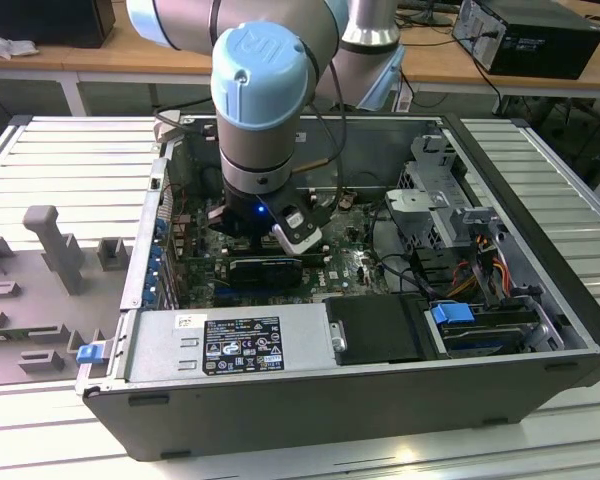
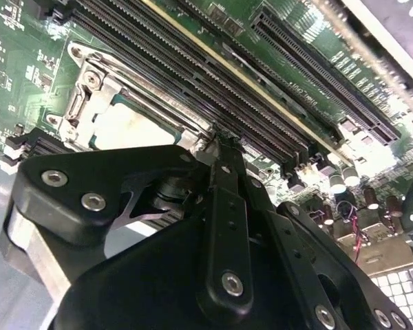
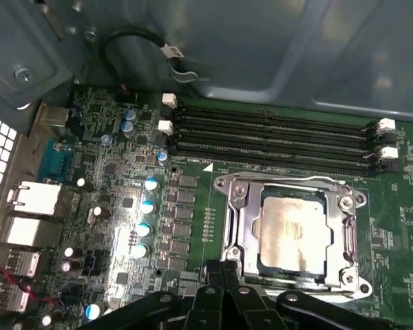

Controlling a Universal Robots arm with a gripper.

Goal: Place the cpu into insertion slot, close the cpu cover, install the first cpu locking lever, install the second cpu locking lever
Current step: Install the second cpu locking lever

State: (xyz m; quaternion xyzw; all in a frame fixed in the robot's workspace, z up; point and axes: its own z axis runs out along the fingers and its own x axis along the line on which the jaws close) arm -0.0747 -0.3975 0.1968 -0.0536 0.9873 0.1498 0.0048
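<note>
No legible writing is being shown on the green motherboard (image 3: 110, 172). The black gripper (image 3: 224, 269) is being held with its fingertips pressed together, nothing pinched between them, right at the edge of the insertion slot (image 3: 242, 206). Just beyond the tips, the cpu (image 3: 292, 232) is being seen seated in that slot, framed by the silvery cpu cover (image 3: 289, 184). Farther off, the long black memory slots (image 3: 275, 134) are being seen.

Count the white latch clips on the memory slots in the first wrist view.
4: two at one end, two at the other. Others may be hidden.
</note>
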